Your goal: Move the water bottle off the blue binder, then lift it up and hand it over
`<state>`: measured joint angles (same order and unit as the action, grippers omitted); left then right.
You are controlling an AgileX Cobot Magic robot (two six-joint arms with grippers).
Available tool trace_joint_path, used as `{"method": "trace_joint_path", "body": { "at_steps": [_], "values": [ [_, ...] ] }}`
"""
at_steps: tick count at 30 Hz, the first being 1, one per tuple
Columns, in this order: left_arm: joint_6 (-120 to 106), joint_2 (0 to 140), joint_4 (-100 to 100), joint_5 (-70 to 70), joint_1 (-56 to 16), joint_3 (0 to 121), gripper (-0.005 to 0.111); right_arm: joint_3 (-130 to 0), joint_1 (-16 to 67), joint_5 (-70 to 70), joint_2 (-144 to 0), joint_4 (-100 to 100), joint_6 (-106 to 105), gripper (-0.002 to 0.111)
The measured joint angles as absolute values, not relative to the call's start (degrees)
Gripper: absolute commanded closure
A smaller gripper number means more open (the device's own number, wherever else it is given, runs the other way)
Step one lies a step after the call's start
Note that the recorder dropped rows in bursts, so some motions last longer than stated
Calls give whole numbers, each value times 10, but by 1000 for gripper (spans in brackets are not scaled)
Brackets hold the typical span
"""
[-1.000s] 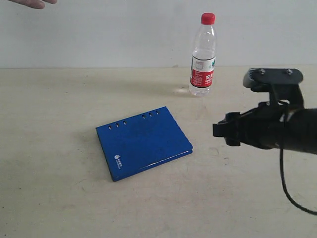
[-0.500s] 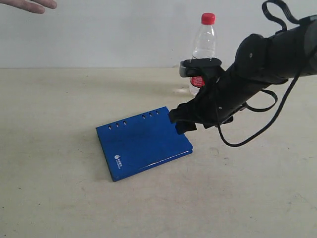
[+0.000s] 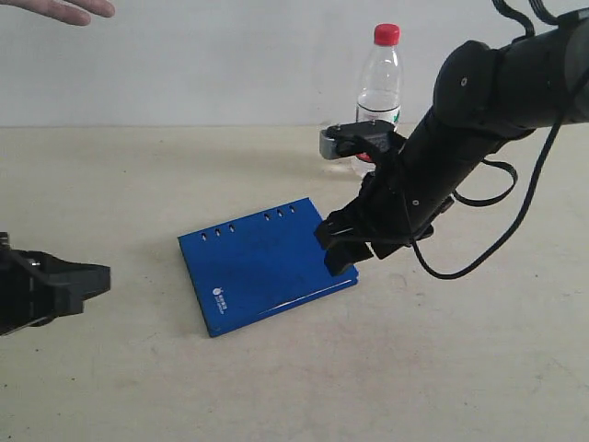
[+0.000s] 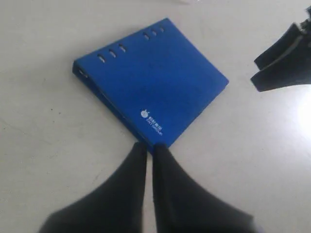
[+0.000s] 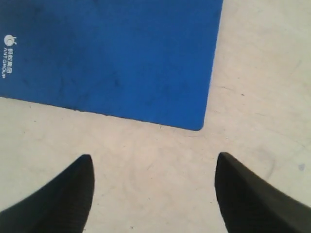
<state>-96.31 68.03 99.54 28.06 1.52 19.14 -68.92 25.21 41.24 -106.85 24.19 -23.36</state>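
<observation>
One water bottle stood upright on the desk, behind the blue binder and well clear of it, in the same spot as a second before. By the look of it, the first part of the task was already done. The binder lay flat and closed on the desk, and it had not shifted either.

What had changed was the arms. A second earlier the right arm hung low at the right of the desk, well apart from the binder. It had since swung in across the front of the bottle, hiding part of the label. The right fingers were spread wide and empty, poised over the binder's corner with nothing between them but bare desk.

The left fingers, out of the exterior view a second before, had come in from the near left. They were clenched on nothing, their tips above the desk to the left of the binder, clear of it. They were not touching it.

Both arms now seemed committed to the binder, so the lift looked like the step in hand, though no grip had been made. A person's hand showed at the far left edge, likely the receiver.
</observation>
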Motion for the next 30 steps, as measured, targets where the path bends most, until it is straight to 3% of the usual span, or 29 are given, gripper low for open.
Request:
{"method": "trace_joint_path", "body": {
  "at_steps": [7,9,12,14,19,30],
  "values": [
    [-980,910,995,357,16,282,97,-689,236,369,-1069,248,-281,46],
    [-981,953,995,398,16,309,87,-689,221,351,-1069,267,-292,46],
    [-982,1027,995,449,16,354,55,-690,188,372,-1069,347,-394,46],
    [-982,1068,995,454,16,378,47,-690,167,399,-1069,444,-481,46],
    [-983,1111,995,455,16,409,45,-690,119,483,-1112,577,-619,46],
    [-984,1117,995,456,16,445,45,-744,94,497,-1218,619,-649,46]
  ]
}}
